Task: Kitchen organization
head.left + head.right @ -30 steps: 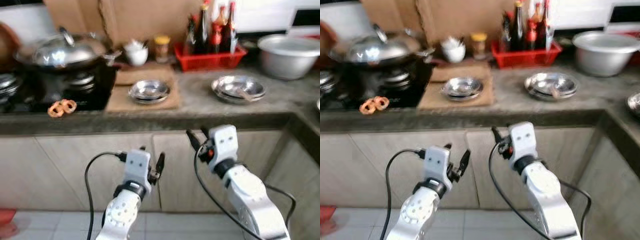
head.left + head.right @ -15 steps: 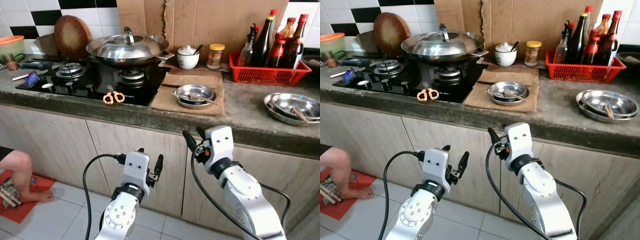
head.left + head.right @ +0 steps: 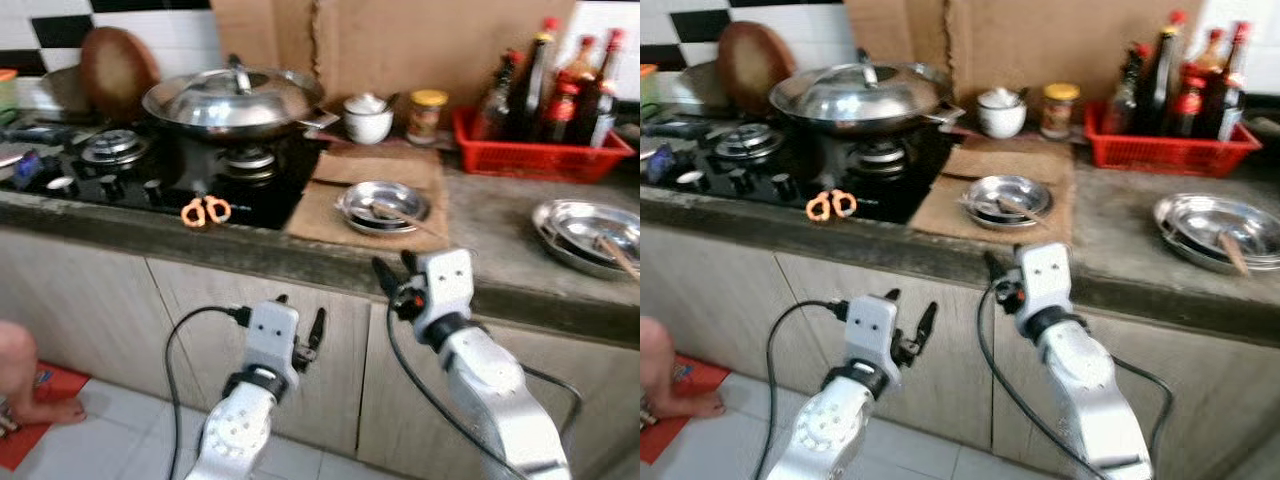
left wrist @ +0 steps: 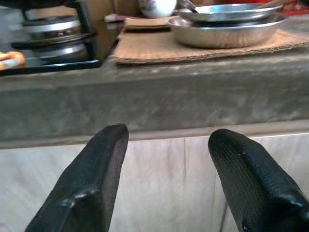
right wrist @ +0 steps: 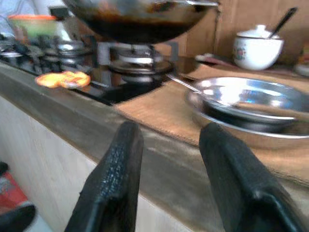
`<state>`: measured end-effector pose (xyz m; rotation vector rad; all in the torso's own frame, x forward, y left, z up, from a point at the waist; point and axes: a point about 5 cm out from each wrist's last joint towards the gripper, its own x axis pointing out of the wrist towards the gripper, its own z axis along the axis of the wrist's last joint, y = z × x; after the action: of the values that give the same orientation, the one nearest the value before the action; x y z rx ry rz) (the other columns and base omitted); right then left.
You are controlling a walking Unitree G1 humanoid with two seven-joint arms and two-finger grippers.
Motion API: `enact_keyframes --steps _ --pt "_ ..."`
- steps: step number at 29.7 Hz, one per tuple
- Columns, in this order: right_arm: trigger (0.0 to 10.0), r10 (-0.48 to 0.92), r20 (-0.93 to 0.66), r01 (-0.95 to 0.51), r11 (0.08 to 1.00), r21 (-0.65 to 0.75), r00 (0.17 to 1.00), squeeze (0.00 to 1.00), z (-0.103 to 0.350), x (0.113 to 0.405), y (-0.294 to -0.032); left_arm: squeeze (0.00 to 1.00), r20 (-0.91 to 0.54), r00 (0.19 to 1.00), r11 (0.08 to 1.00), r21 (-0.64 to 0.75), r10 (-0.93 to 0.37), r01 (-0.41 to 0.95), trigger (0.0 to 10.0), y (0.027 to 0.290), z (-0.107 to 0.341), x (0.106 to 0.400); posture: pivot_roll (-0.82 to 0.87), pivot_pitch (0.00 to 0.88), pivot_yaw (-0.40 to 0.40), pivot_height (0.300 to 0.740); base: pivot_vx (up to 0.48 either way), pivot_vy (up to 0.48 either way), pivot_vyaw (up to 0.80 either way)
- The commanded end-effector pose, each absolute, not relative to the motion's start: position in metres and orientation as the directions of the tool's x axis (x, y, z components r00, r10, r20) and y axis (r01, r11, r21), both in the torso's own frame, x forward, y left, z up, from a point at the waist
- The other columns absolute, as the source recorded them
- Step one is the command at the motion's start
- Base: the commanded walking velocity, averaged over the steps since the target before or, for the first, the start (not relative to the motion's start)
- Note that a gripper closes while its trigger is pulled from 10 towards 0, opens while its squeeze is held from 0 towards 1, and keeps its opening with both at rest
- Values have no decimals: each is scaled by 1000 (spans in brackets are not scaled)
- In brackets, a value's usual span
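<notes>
A stack of steel bowls [image 3: 383,205] with a spoon rests on a brown mat [image 3: 330,205] on the counter. Orange-handled scissors [image 3: 205,210] lie on the black stove [image 3: 120,175], in front of a lidded wok [image 3: 232,100]. My left gripper [image 3: 300,318] is open, held low in front of the cabinet doors. In the left wrist view it [image 4: 166,179] faces the counter edge below the bowls [image 4: 227,24]. My right gripper [image 3: 396,270] is open and empty just below the counter edge. In the right wrist view it [image 5: 169,179] points at the bowls [image 5: 251,106].
A red basket [image 3: 545,155] of bottles, a white pot [image 3: 368,118] and a jar [image 3: 427,115] stand at the back. Steel plates [image 3: 590,232] lie at the right. A person's foot [image 3: 20,380] rests on a red mat [image 3: 50,415] on the floor, left.
The camera has swung left and then partly back, so the whole scene shifted and is slightly blurred now. Both grippers keep the same open pose before the cabinets.
</notes>
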<state>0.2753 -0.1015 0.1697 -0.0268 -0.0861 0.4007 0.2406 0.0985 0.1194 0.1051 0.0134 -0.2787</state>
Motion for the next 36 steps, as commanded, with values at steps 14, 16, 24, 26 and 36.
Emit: enact_keyframes --steps 14,16,24,26,36 --pt "10000 256 22 -254 965 -72 966 0 162 287 -122 0 -19 932 931 49 -362 362 10000 83 121 235 115 24 -26 740 0 0 0" --pt "10000 242 24 -240 969 -63 970 0 162 290 -120 0 -8 922 921 41 -387 387 10000 80 123 233 116 24 -27 740 0 0 0" --pt "10000 157 39 -156 987 -29 987 0 169 307 -120 0 18 912 912 21 -409 409 10000 76 127 228 127 29 -35 740 0 0 0" --pt "10000 152 48 -151 988 -23 987 0 171 310 -119 0 23 910 910 19 -414 413 10000 76 127 228 127 30 -35 740 0 0 0" --pt "10000 121 82 -123 992 16 989 0 181 321 -116 0 36 904 905 9 -426 426 10000 74 129 227 130 22 -35 740 0 0 0"
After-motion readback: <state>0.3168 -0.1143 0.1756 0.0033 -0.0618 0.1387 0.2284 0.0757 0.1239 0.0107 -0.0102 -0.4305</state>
